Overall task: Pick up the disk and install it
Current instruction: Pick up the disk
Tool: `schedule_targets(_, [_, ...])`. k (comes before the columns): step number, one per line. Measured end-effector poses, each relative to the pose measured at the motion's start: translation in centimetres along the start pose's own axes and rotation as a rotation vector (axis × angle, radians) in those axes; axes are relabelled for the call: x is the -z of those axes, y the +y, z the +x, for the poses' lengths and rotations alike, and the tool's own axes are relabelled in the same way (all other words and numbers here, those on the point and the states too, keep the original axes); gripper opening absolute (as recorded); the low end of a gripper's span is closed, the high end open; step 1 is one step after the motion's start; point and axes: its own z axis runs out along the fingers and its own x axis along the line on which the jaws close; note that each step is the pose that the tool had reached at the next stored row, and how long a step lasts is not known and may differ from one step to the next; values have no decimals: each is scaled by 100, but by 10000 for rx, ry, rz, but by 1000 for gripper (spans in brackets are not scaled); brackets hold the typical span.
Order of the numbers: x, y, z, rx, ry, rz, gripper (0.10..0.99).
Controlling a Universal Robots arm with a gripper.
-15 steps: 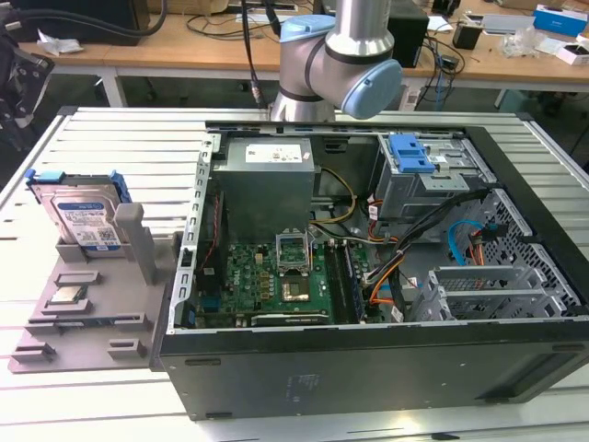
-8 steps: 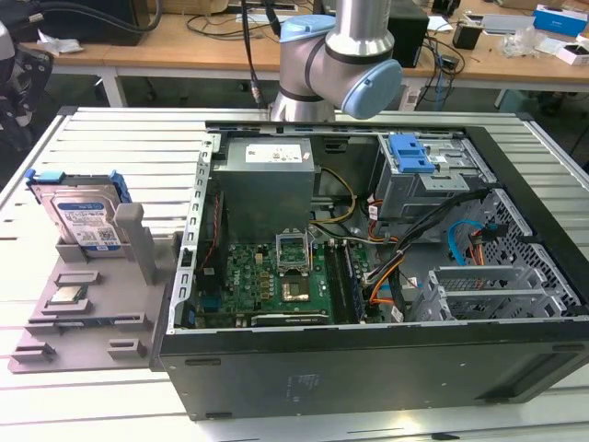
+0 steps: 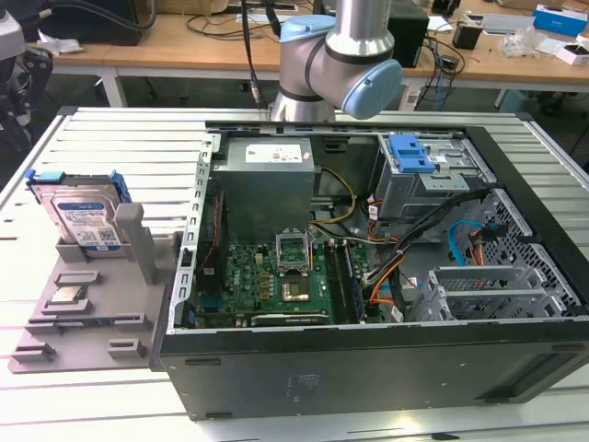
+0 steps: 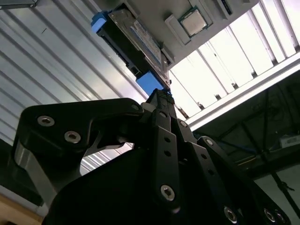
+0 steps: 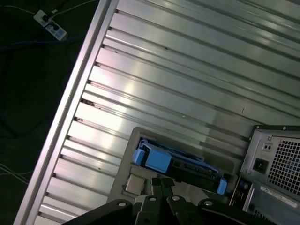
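Observation:
The disk (image 3: 85,219) is a silver drive with a white-and-blue label in a blue carrier bracket. It stands on edge in a grey fixture (image 3: 92,304) on the table, at the exterior view's left. In both wrist views I look down on its blue bracket (image 4: 151,80) (image 5: 157,160). My gripper (image 4: 160,96) (image 5: 163,182) hangs above the disk and apart from it, its black fingers together with nothing between them. The arm's base (image 3: 317,64) stands behind the open computer case (image 3: 368,267).
A small square silver chip (image 3: 69,295) (image 4: 194,21) lies on the fixture near the disk. The case holds a motherboard (image 3: 276,276), a power supply (image 3: 267,180), cables and a blue-latched drive bay (image 3: 409,155). Ribbed aluminium table (image 5: 154,84) surrounds the fixture; its edge (image 5: 70,108) runs beside the floor.

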Motion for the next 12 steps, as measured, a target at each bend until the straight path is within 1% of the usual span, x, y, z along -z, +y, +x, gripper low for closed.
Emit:
schedule_targets(7, [0,0,0,780,35,-18,106])
schedule_targets(9, [0,0,0,1339,60,-31,106])
schedule_targets(12, [0,0,0,1728,78,-41,106])
